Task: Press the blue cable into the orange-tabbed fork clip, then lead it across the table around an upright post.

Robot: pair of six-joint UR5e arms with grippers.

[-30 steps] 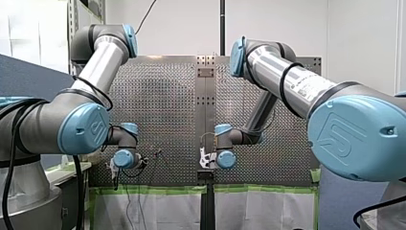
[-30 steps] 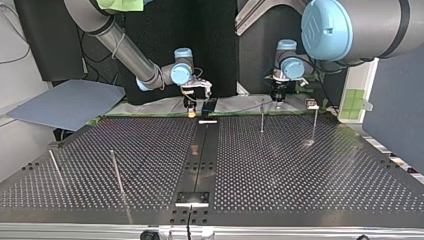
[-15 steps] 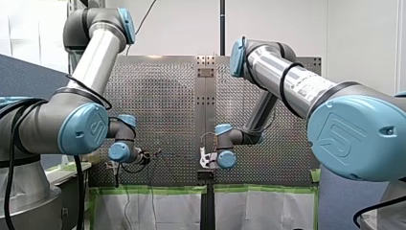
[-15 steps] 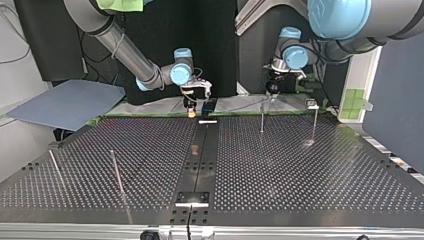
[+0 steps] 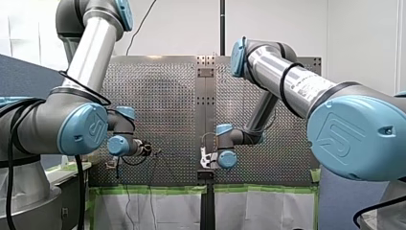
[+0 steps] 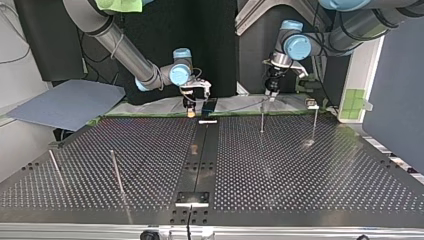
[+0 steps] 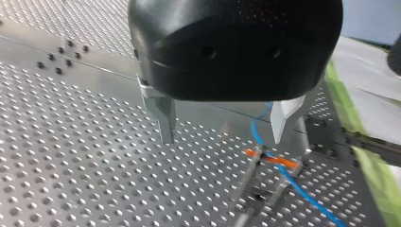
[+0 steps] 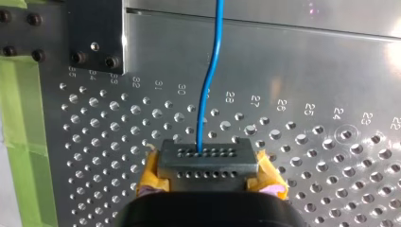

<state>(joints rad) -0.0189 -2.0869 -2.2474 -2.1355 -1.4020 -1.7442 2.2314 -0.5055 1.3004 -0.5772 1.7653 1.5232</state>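
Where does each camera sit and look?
Front view: from behind, over the perforated table; my left arm and my right arm show.
Top view: across the table, facing them, sides crossed.
Left wrist view: on my left arm, past the open left pincer to the fork clip.
Right wrist view: on my right arm; right pincer holds the dark block on the blue cable.
Both wrist views share that cable.

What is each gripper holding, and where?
My right gripper pinches the dark block on the blue cable between its yellow pads; whether at its end cannot be told. My left gripper is open, holding nothing.

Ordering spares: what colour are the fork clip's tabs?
Orange tabs, best in the left wrist view.
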